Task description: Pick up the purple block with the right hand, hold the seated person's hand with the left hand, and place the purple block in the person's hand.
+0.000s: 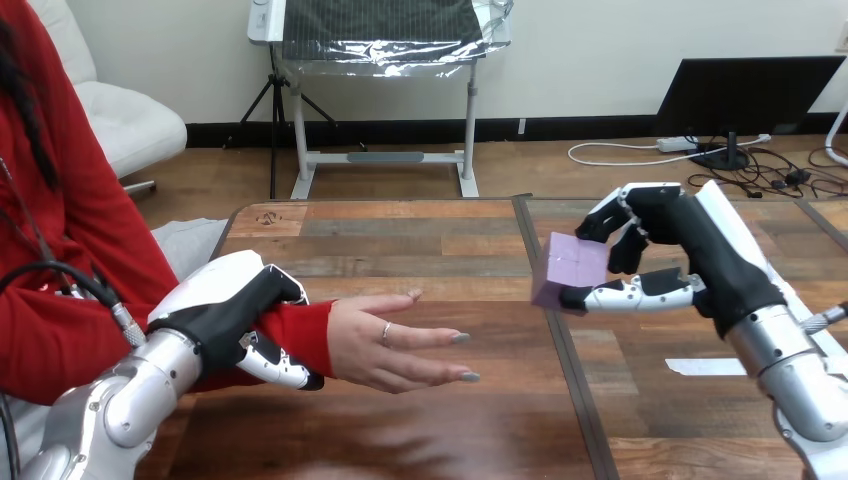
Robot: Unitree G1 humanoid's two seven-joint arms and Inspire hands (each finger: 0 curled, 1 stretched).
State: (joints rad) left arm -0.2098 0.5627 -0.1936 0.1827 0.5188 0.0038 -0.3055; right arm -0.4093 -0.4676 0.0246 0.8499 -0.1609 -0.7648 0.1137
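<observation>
Purple block (pixel 570 270) is held above the tabletop (pixel 400 240), about mid-table, close to the centre seam. Your right hand (pixel 700 260) grasps it, thumb under and fingers curled over the top. The person's hand (pixel 400 345) is out over the left half, fingers straight and pointing at the block, with a gap between them. Your left hand (pixel 225 305), near the left edge, is clenched round the person's red-sleeved wrist (pixel 300 335).

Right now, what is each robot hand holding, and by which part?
Right hand: purple block, pinched top and bottom. Left hand: the person's wrist.
</observation>
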